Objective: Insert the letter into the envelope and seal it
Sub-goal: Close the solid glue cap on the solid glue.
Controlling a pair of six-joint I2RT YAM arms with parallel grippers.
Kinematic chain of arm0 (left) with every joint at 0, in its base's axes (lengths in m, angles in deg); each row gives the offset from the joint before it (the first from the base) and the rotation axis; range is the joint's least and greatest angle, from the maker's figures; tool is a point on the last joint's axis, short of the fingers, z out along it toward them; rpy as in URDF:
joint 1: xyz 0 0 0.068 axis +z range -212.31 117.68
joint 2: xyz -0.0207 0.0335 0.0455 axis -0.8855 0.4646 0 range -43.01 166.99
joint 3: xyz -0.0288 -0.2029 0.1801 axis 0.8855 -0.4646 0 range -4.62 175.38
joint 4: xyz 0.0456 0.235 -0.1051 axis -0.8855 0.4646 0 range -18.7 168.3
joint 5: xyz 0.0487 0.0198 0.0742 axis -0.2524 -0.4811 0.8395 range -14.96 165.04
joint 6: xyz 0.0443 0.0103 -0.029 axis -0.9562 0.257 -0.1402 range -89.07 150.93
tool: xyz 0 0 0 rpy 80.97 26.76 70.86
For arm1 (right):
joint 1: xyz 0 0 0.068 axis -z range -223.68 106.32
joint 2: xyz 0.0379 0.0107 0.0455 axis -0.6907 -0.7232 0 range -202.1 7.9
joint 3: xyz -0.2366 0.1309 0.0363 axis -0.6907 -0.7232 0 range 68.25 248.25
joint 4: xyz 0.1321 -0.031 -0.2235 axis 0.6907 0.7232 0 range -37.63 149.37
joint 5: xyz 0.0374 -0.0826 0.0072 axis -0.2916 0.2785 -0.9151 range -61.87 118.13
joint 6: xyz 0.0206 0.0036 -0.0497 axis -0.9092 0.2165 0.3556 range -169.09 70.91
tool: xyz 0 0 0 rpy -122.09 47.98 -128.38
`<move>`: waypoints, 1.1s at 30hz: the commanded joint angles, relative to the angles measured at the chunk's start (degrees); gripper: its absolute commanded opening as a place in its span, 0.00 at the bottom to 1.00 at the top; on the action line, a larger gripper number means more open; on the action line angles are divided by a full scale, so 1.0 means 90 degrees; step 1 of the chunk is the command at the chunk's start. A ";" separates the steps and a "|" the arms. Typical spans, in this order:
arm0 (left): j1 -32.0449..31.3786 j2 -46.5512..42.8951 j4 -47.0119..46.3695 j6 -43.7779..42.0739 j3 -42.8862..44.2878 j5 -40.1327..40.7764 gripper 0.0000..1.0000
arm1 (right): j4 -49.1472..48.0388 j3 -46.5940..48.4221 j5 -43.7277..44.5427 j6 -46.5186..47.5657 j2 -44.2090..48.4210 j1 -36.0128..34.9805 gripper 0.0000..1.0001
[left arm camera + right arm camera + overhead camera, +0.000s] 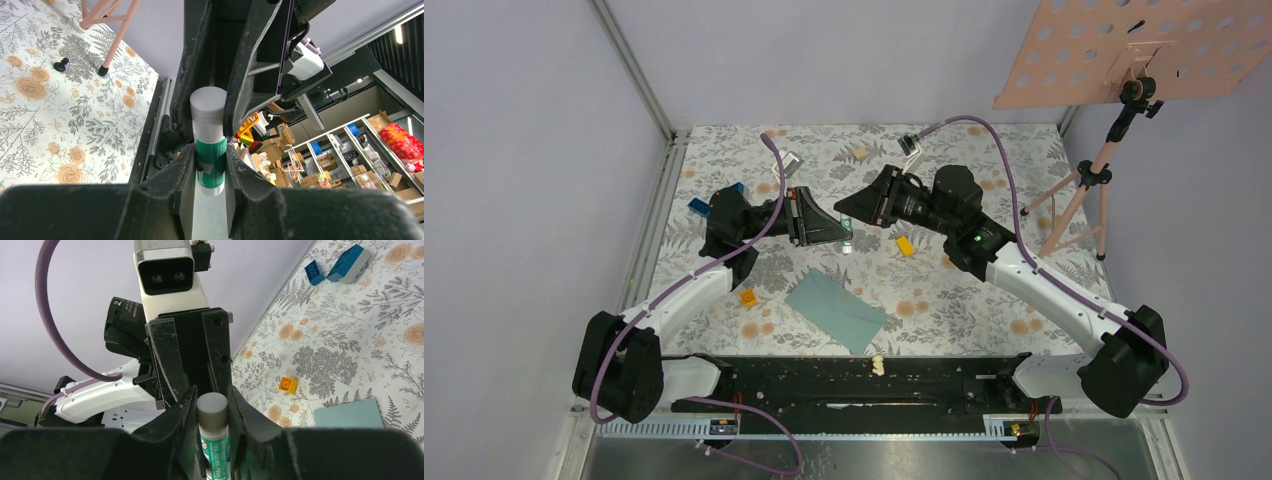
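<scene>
- Left gripper (210, 156) is clamped on the green-labelled body of a glue stick (210, 145). The stick's white cap points crosswise to the fingers.
- Right gripper (212, 415) meets it from the opposite side. Its fingers (182, 410) sit tight against both sides of the same stick, with no gap to be seen.
- In the overhead view the two grippers come nose to nose in the middle of the frame, above the floral table (984, 300).
- Envelope (835, 311) lies flat on the table in the lower middle of the overhead frame, turned on a slant. It is below the grippers and apart from them, just above the black rail at the arm bases.
- One orange block (748, 297) lies left of the envelope and another (905, 246) lies to its upper right.
- Blue blocks (699, 206) lie at left, beside the left arm.
- Pink perforated board (1139, 50) on a stand fills the upper right corner.
</scene>
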 commanded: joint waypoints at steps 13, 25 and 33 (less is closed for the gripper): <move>0.0167 0.0003 0.0511 -0.0442 0.0394 0.0303 0.00 | 0.0101 -0.0360 -0.0231 0.0415 0.0508 -0.0362 0.00; 0.0232 -0.0001 0.0614 -0.0409 0.0446 0.0536 0.00 | 0.0639 -0.0778 0.0498 0.1063 0.0904 -0.0898 0.00; 0.0238 0.0048 0.0591 -0.0368 0.0457 0.0604 0.00 | 0.0731 -0.0828 0.0636 0.1197 0.0915 -0.1073 0.00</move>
